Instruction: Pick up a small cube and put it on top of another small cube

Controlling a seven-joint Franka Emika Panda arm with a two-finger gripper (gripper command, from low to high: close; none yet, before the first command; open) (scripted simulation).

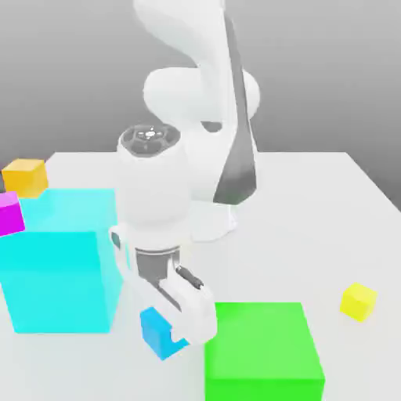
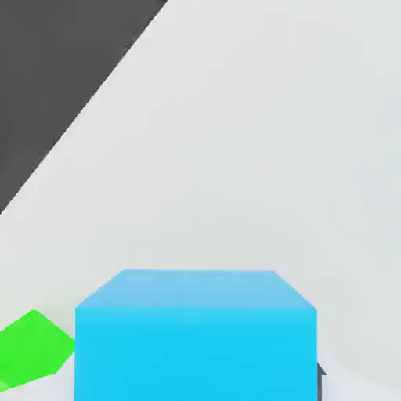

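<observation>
The small sky-blue cube (image 1: 159,329) hangs slightly tilted at the end of my gripper (image 1: 174,332), between the huge cyan block and the green block. A white finger (image 1: 194,313) presses its side toward the exterior view's right, and the gripper is shut on the cube. In the hand view the same cube (image 2: 196,333) looms very close, with the pale table (image 2: 258,141) stretching beyond it. A small yellow cube (image 1: 359,301) rests on the table at the exterior view's right, well apart from the gripper.
A huge cyan block (image 1: 59,266) stands close on the exterior view's left, and a big green block (image 1: 262,352) sits right beside the gripper, its corner (image 2: 31,348) visible from the hand. An orange cube (image 1: 26,176) and a magenta cube (image 1: 9,213) lie at far left.
</observation>
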